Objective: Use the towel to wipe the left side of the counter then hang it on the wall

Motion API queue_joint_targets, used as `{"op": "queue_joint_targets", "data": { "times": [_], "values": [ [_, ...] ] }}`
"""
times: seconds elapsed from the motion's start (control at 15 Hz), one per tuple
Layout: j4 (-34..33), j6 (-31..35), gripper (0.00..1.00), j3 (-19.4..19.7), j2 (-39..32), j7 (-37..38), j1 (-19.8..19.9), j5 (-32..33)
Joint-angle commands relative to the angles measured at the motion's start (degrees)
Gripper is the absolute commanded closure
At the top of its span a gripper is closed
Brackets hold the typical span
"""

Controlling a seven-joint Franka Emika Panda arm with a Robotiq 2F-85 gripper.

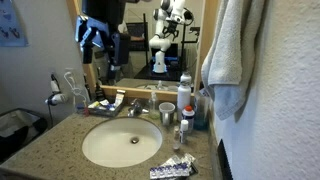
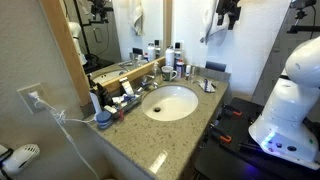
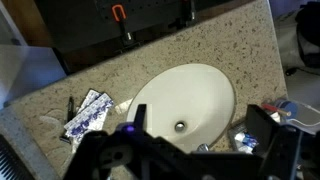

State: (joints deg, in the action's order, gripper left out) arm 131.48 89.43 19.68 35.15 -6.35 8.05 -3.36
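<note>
The claw hangs high over the sink, in front of the mirror. The towel droops down the wall well away from the claw.

In the wrist view the jaws stand wide apart with nothing between them. The sink shows in the gap, far beneath.

The speckled table lies well below the claw. A blue-and-white packet lies on it beside the sink.

In an exterior view the towel hangs in pale folds against the rough wall. Under it, bottles and a cup stand at the back of the table.
</note>
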Motion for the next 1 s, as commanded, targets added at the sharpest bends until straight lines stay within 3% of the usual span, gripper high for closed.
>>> {"op": "queue_joint_targets", "data": {
  "times": [0.0,0.27,0.6,0.93],
  "values": [
    [-0.17,-0.20,0.00,-1.34,-0.46,-0.89,1.84,-0.75],
    [-1.90,2.05,0.00,-6.34,-1.54,4.99,2.22,1.29],
    [-5.43,9.13,0.00,-15.06,-2.30,20.47,3.86,6.11],
    [-12.93,12.72,0.00,-17.32,-4.35,29.98,6.91,14.14]
  ]
}}
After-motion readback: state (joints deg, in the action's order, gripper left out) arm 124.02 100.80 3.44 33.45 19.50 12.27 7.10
